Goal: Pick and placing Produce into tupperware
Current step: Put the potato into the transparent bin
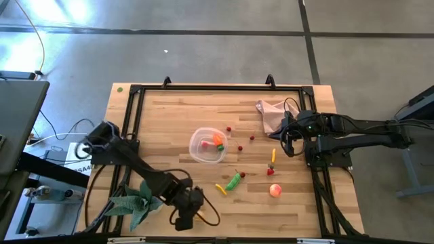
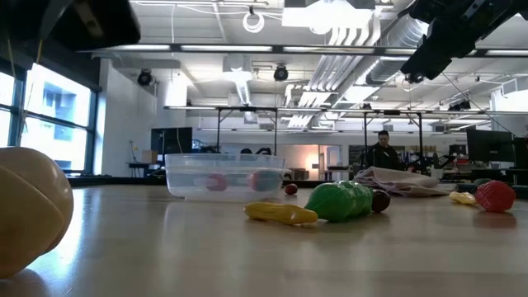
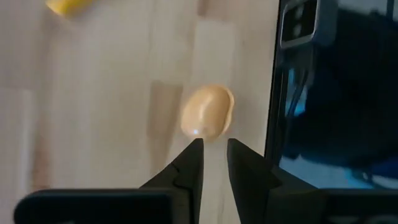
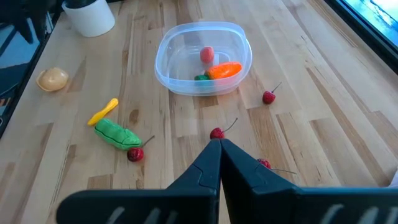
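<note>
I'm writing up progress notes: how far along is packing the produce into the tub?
Early on. Done: the tub holds a carrot, a pink piece and something green. In hand: nothing yet; the left gripper sits just short of the tan lump, fingers narrowly apart. The right gripper waits shut. Left: the green pepper, yellow piece, peach and red berries.

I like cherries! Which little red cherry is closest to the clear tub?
The red cherry just off the tub's far right edge. Two other cherries lie farther right, and one lies near the green pepper.
</note>
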Action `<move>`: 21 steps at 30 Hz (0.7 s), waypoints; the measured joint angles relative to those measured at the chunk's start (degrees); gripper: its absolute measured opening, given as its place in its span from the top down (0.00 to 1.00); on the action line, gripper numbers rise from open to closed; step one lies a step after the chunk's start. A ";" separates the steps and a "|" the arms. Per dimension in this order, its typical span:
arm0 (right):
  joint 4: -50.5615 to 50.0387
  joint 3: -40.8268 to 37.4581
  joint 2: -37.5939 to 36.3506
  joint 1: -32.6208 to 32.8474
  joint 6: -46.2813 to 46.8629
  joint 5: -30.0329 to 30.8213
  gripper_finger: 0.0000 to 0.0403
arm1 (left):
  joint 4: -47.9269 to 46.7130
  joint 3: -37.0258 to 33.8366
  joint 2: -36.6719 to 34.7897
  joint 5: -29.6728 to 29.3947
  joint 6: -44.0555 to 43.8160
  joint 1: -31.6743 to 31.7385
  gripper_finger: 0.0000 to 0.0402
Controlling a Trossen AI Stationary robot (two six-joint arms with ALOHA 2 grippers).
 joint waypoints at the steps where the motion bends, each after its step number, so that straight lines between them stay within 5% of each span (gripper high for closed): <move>1: 0.00 0.00 0.00 -0.01 0.00 0.01 1.00 | -0.08 -0.01 0.99 0.96 0.53 0.29 0.86; 21: 0.00 -0.01 0.00 0.01 0.00 -0.01 1.00 | 3.20 3.99 6.26 1.97 7.06 -0.09 0.91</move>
